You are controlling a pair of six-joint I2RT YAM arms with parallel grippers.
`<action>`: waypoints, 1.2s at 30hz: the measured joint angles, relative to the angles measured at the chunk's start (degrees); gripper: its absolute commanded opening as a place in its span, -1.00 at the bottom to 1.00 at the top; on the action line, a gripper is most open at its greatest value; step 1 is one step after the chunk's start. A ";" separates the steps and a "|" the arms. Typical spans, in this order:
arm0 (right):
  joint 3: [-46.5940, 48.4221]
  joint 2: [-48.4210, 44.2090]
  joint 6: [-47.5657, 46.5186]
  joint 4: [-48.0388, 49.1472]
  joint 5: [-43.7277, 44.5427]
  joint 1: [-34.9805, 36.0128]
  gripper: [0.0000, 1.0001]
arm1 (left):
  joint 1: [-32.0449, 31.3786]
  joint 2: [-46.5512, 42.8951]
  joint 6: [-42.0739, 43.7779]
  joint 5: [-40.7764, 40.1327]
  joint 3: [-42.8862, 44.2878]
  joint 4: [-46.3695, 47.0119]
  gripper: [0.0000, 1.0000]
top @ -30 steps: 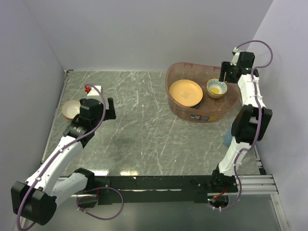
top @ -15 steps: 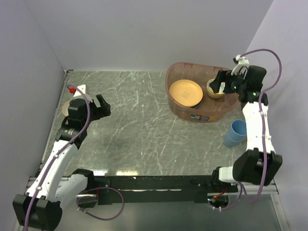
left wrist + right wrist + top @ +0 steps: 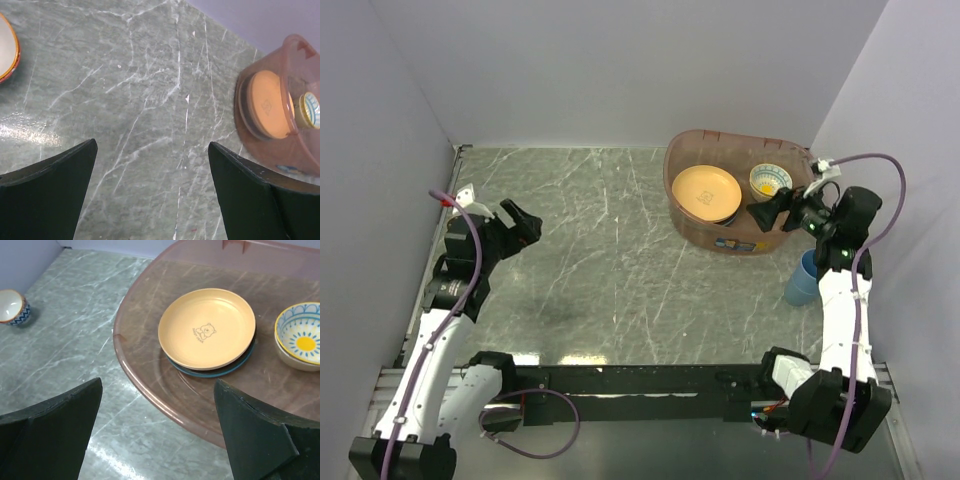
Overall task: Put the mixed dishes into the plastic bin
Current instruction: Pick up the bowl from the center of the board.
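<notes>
Right wrist showing bear print on yellow-orange plate (image 3: 206,327) in plastic bin (image 3: 140,375); only top showing light blue plastic cup (image 3: 802,278). Both left jaws and right jaws gaping wide, holding nothing.

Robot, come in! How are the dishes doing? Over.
Left gripper, right gripper open, empty. Plate, bowl in bin. Cup, second bowl on table. Nothing blocking.

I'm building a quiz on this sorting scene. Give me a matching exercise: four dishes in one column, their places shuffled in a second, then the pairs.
1 yellow plate
2 sun bowl
3 blue cup
4 zigzag bowl

A table, far from bin
B bin, on a dark plate
C table, by right arm
D bin, beside the plates

Pairs: 1-B, 2-D, 3-C, 4-A
</notes>
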 measured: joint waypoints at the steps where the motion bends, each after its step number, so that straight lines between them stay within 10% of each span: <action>1: -1.36 -0.63 0.76 1.22 -1.25 -0.87 1.00 | 0.42 0.07 -0.52 0.07 -0.13 0.09 0.99; 15: -6.19 -2.03 6.82 6.51 -9.03 -4.66 1.00 | 23.12 11.89 -3.82 -2.60 -1.81 1.42 0.99; 24: -6.19 -2.01 7.30 6.69 -9.16 -4.66 1.00 | 23.89 24.65 4.98 -9.81 0.50 7.19 0.96; 36: -6.08 -1.97 6.29 5.92 -8.24 -4.68 1.00 | 24.46 36.63 10.71 -16.98 5.92 9.75 0.35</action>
